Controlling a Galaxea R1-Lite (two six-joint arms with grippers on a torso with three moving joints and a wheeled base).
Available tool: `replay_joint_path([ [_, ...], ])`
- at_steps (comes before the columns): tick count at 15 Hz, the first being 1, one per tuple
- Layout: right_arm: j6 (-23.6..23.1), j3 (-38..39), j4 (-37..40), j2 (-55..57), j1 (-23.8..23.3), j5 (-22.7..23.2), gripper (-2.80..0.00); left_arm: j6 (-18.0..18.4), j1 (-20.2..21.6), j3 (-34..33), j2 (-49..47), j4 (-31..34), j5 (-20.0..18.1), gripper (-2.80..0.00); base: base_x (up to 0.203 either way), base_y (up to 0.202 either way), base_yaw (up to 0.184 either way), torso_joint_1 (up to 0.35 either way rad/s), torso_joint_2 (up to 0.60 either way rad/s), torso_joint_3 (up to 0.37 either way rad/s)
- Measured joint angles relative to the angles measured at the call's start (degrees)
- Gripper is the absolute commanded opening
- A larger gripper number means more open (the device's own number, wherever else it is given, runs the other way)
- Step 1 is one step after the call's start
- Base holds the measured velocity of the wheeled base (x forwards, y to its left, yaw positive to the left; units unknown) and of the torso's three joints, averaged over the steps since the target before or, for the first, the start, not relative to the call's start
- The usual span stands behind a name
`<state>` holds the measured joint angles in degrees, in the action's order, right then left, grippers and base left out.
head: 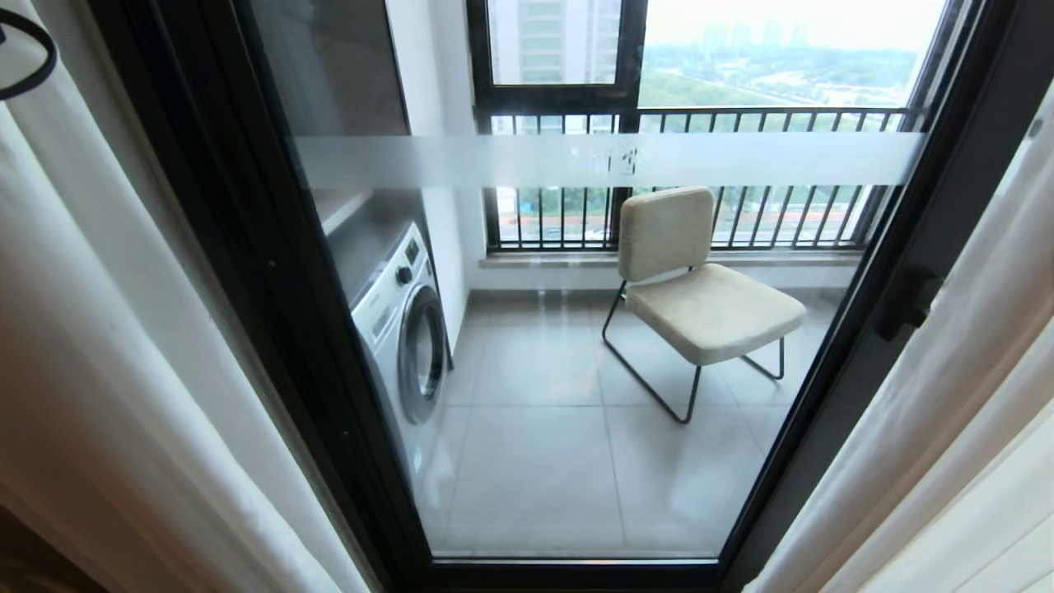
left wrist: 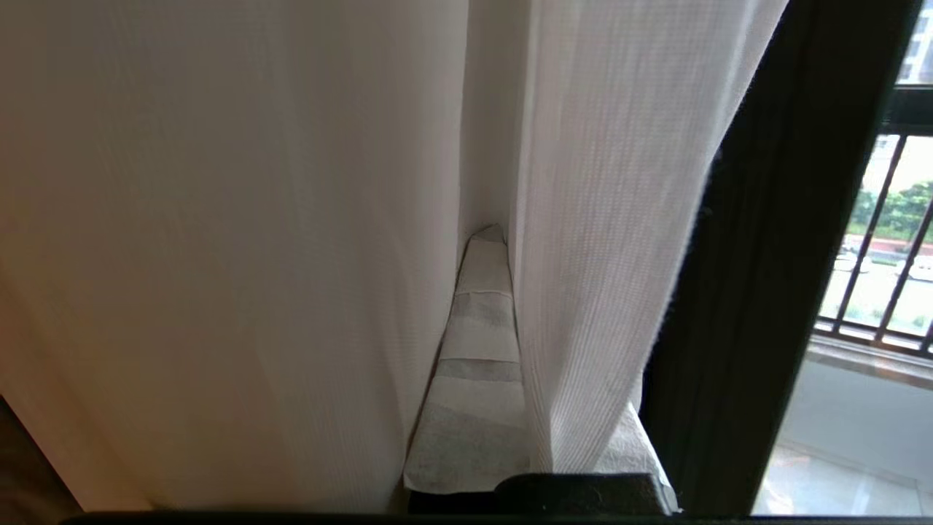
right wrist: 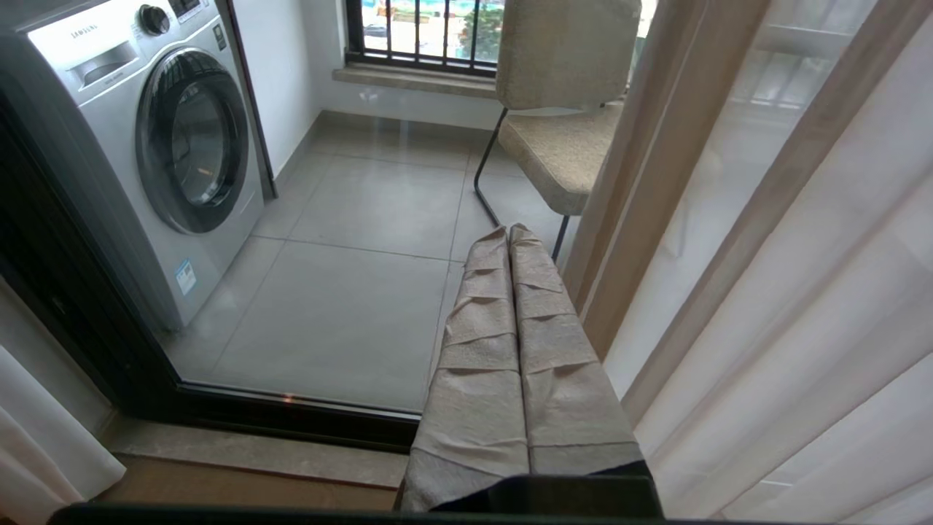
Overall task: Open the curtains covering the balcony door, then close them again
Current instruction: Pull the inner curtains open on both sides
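The balcony door (head: pixel 272 272), clear glass in a black frame with a frosted band (head: pixel 741 159), stands uncovered in the head view. The curtains hang gathered at both sides: a left panel (head: pixel 123 346) and a right panel (head: pixel 947 412). Neither arm shows in the head view. In the left wrist view my left gripper (left wrist: pixel 503 244), its fingers (left wrist: pixel 477 350) wrapped in white tape, is shut on a fold of the woven white curtain (left wrist: pixel 605 219), with a smooth cream layer (left wrist: pixel 219 255) beside it. My right gripper (right wrist: pixel 509 233) is shut and empty, low before the glass, next to the right curtain (right wrist: pixel 802 292).
Behind the glass are a washing machine (head: pixel 395 329), a beige chair on black legs (head: pixel 700 288), the tiled balcony floor (head: pixel 535 461) and a railed window (head: pixel 700 123). The door's black bottom rail (right wrist: pixel 291 415) and a stone sill (right wrist: pixel 255 452) lie below my right gripper.
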<state>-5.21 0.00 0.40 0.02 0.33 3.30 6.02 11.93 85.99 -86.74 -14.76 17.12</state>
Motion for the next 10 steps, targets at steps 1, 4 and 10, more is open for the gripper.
replay_joint_path([
  [1, 0.0, 0.0, 0.0, 0.0, 0.0, 0.0, -2.80, 0.0, 0.0, -0.2, 0.2, 0.0, 0.0, -2.80, 0.000, 0.190, -0.001, 0.004, 0.00, 0.001],
  [4, 0.0, 0.0, 0.0, 0.0, 0.0, 0.0, -2.80, 0.0, 0.0, -0.4, 0.5, 0.0, 0.0, -2.80, 0.000, 0.188, -0.001, 0.003, 0.00, 0.004],
  [10, 0.0, 0.0, 0.0, 0.0, 0.0, 0.0, -2.80, 0.0, -0.1, -0.4, 1.1, -0.1, 0.0, -2.80, 0.000, 0.038, -0.001, 0.001, 0.00, 0.001],
])
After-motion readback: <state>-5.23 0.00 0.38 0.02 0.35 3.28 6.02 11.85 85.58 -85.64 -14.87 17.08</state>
